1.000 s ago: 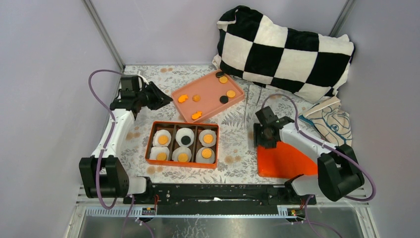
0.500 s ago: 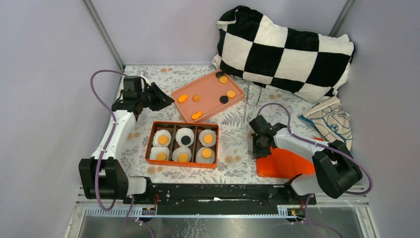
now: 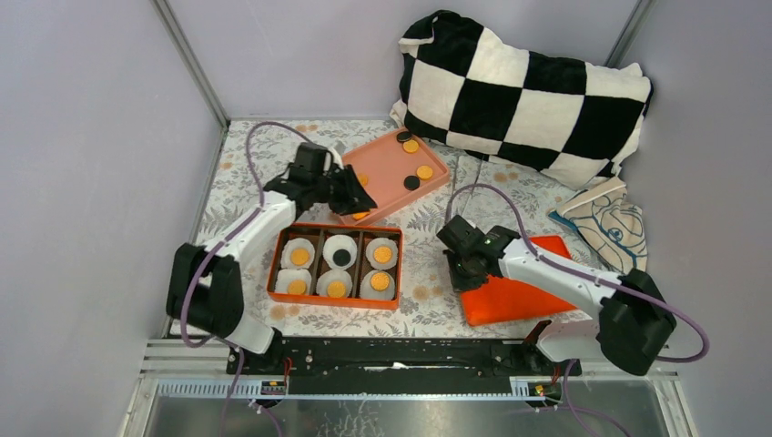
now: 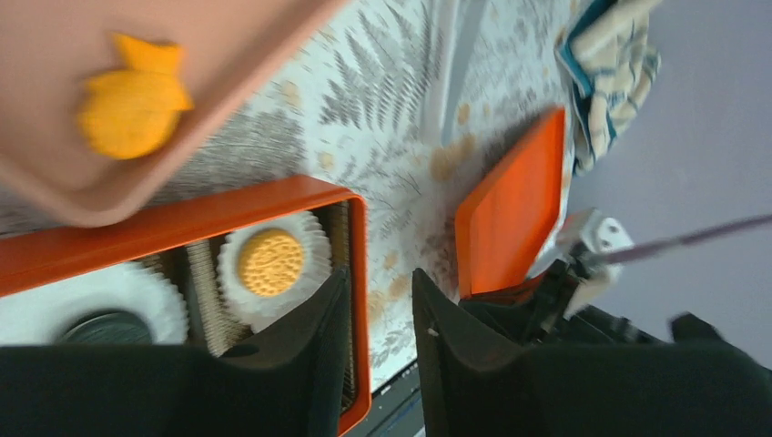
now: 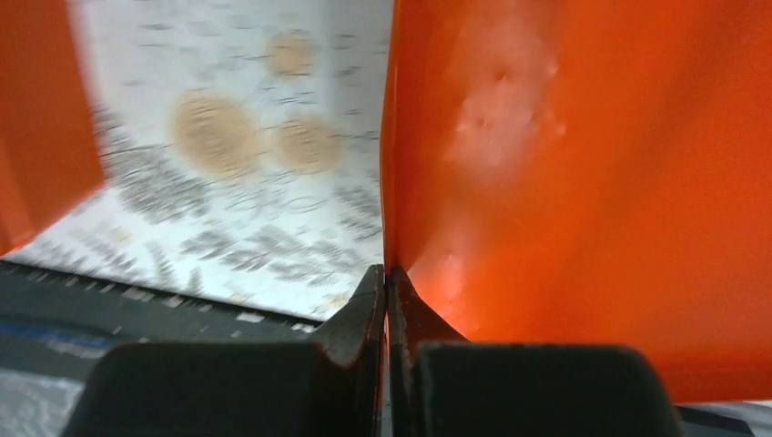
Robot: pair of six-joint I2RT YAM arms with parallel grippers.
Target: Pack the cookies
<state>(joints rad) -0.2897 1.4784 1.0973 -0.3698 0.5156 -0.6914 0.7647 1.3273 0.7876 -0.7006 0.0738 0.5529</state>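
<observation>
Through my right wrist camera, the right hand (image 5: 386, 282) has its two dark fingers pinched together on the near edge of the orange lid (image 5: 583, 182), which fills the right half of the view. Left of it lies the fern-printed surface (image 5: 228, 191), blurred. Another orange wall (image 5: 36, 118) sits at far left, and a dark rail (image 5: 137, 314) runs below.

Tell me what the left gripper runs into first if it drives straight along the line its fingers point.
Probably the floral tablecloth, just past the corner of the orange box. The left gripper is open, and one finger lines up close to that rim, so it might clip it first; depth is unclear.
</observation>
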